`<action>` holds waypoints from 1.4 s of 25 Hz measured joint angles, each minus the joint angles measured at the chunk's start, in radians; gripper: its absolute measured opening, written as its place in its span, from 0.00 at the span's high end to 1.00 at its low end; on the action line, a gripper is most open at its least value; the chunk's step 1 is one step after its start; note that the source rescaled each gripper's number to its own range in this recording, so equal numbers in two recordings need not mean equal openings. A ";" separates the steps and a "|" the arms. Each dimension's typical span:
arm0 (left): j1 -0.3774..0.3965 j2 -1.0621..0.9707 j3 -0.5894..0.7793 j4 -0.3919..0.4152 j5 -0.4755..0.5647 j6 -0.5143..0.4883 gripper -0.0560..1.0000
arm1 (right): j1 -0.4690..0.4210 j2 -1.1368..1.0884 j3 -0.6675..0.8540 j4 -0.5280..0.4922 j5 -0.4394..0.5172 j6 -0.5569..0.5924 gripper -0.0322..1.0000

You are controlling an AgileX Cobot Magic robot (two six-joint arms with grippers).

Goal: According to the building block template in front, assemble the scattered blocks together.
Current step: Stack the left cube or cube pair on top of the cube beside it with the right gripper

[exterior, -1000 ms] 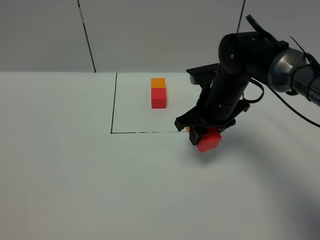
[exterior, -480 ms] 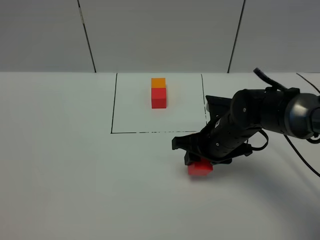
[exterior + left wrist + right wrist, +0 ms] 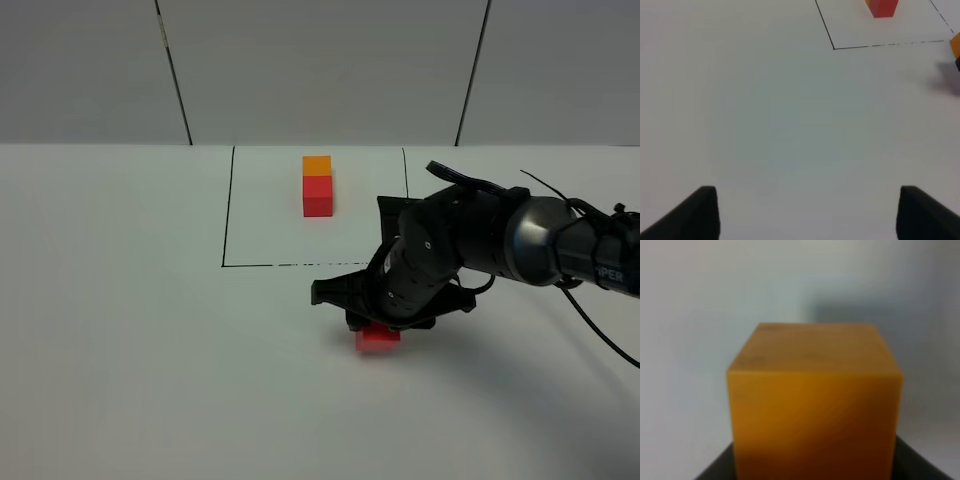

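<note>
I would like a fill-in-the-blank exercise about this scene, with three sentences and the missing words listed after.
1. In the template pair inside the black outline, the orange cube sits farther from the camera than the ____ cube.
2. The right wrist view shows a cube of ____ colour.
3. In the high view, the right gripper holds a red cube ____ the black outline.

Missing words: red; orange; outside
</note>
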 joint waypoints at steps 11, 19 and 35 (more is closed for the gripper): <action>0.000 0.000 0.000 0.000 0.000 0.000 0.10 | 0.046 0.140 -0.181 -0.008 0.139 0.017 0.95; 0.000 0.000 0.000 0.000 0.000 -0.001 0.10 | 0.068 0.196 -0.252 0.020 0.207 0.000 0.95; 0.000 0.000 0.000 0.000 0.000 -0.001 0.10 | 0.076 0.228 -0.276 -0.006 0.254 0.041 0.95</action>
